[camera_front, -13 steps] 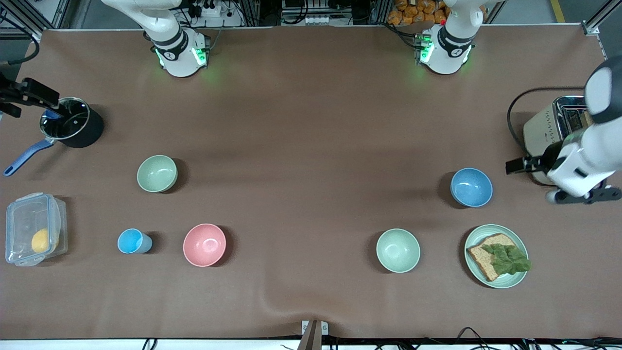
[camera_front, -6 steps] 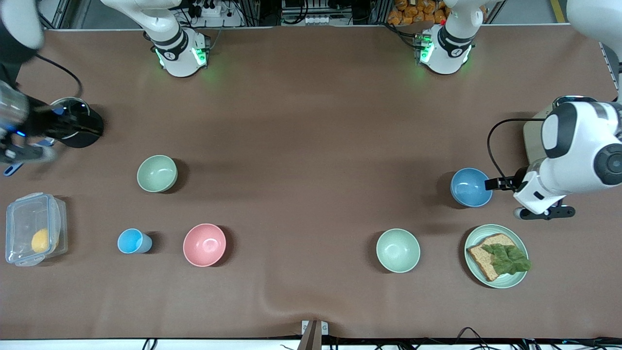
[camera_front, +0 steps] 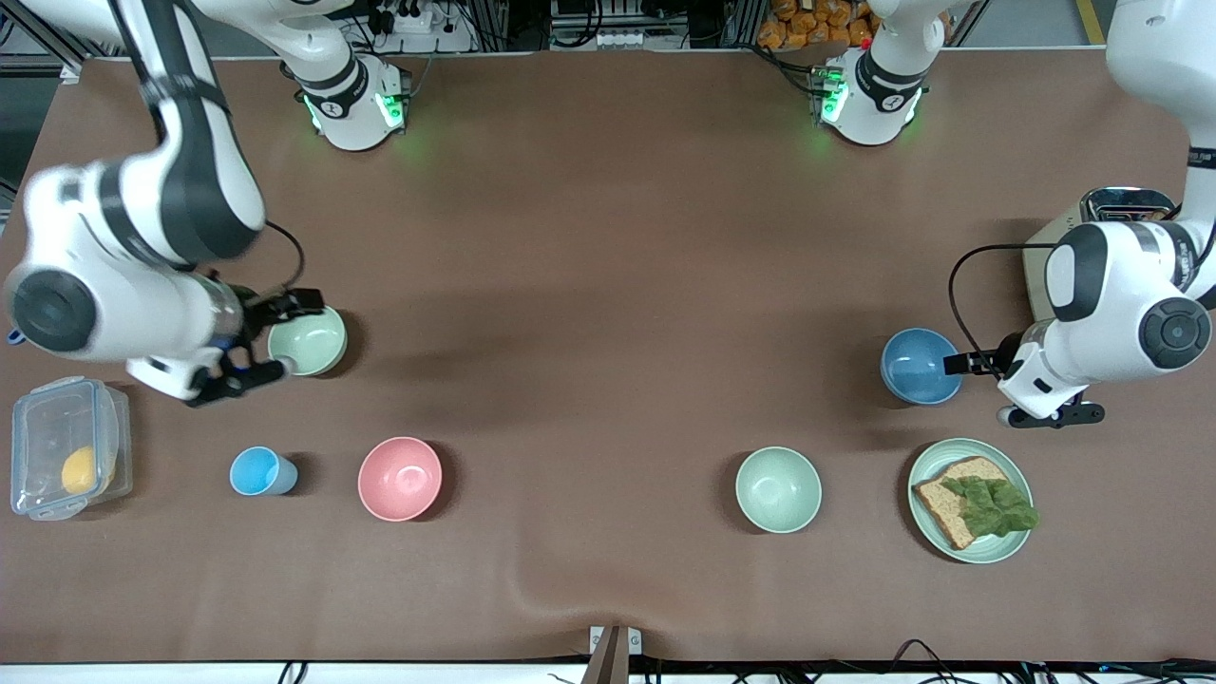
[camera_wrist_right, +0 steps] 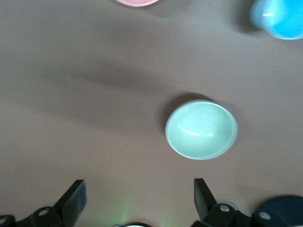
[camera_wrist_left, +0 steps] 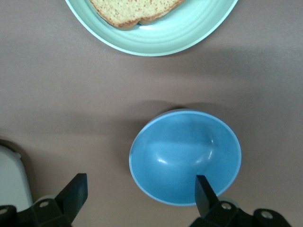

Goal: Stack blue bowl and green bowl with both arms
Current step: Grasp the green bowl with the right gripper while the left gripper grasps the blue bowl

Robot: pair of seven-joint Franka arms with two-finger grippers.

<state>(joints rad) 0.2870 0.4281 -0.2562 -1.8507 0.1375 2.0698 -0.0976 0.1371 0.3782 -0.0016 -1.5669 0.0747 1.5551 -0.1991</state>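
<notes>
The blue bowl (camera_front: 920,366) stands upright toward the left arm's end of the table. My left gripper (camera_front: 983,389) is open and empty beside it. In the left wrist view one finger (camera_wrist_left: 204,189) is over the rim of the blue bowl (camera_wrist_left: 184,156), and the gripper (camera_wrist_left: 139,191) is mostly over bare table. The sage green bowl (camera_front: 312,342) stands upright toward the right arm's end. My right gripper (camera_front: 285,339) is open and empty, up in the air by that bowl's rim. In the right wrist view the green bowl (camera_wrist_right: 201,130) lies clear of the gripper (camera_wrist_right: 137,196).
A paler mint bowl (camera_front: 778,489) and a mint plate (camera_front: 988,556) with bread and lettuce lie nearer the front camera than the blue bowl. A pink bowl (camera_front: 400,478), a sky-blue cup (camera_front: 258,471) and a clear box (camera_front: 66,446) lie near the green bowl. A toaster (camera_front: 1111,204) stands by the left arm.
My right arm has swung in from the table's end to the green bowl. My left gripper has moved a little closer to the blue bowl. The bowls have not moved.
</notes>
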